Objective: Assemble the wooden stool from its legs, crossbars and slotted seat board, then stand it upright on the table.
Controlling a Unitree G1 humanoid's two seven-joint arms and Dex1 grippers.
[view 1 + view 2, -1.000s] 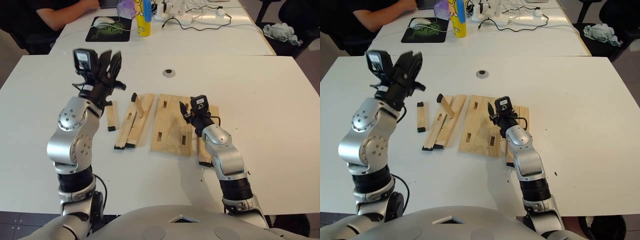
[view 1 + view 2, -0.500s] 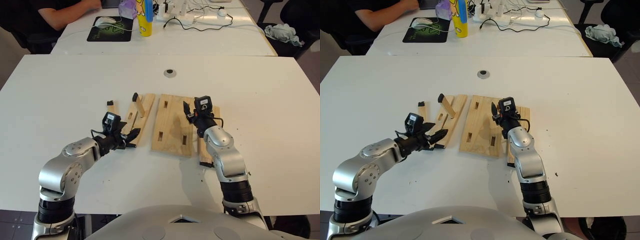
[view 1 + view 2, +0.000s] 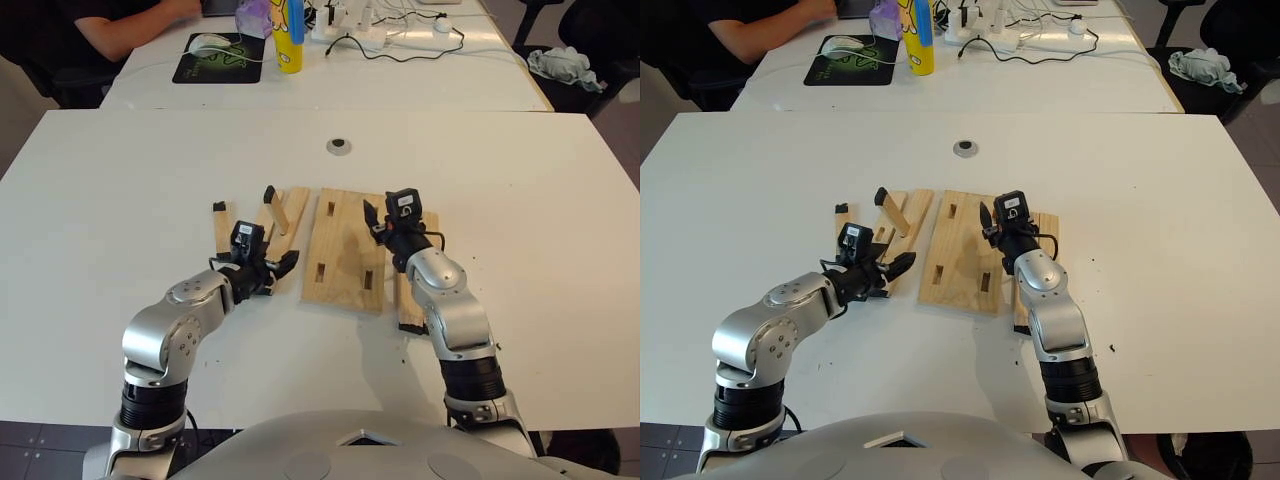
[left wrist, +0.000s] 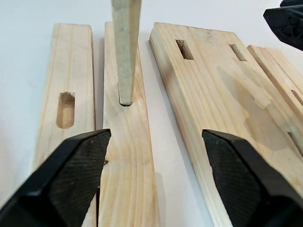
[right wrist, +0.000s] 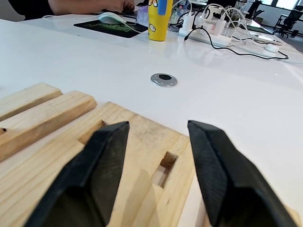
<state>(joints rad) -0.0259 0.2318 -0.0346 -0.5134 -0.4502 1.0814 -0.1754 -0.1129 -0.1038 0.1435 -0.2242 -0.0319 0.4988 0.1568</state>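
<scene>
The slotted seat board (image 3: 345, 248) lies flat at the table's middle. To its left two slotted legs (image 3: 262, 250) lie side by side, and a crossbar (image 3: 277, 208) stands tilted in the slot of one of them (image 4: 125, 118). A short piece (image 3: 220, 228) lies further left. My left gripper (image 3: 282, 270) is open, low over the near ends of the legs (image 4: 71, 80), with nothing between its fingers. My right gripper (image 3: 378, 225) is open above the board's right part (image 5: 142, 142). More wooden pieces (image 3: 408, 305) lie partly under my right arm.
A round metal grommet (image 3: 339, 147) is set in the table behind the parts. A second table beyond holds a yellow bottle (image 3: 289, 35), a mouse pad (image 3: 212, 58) and cables. Bare white tabletop lies to the left, right and front.
My left arm came down from a raised pose to the table, then slid right toward the legs with its gripper open. The right arm has barely moved.
</scene>
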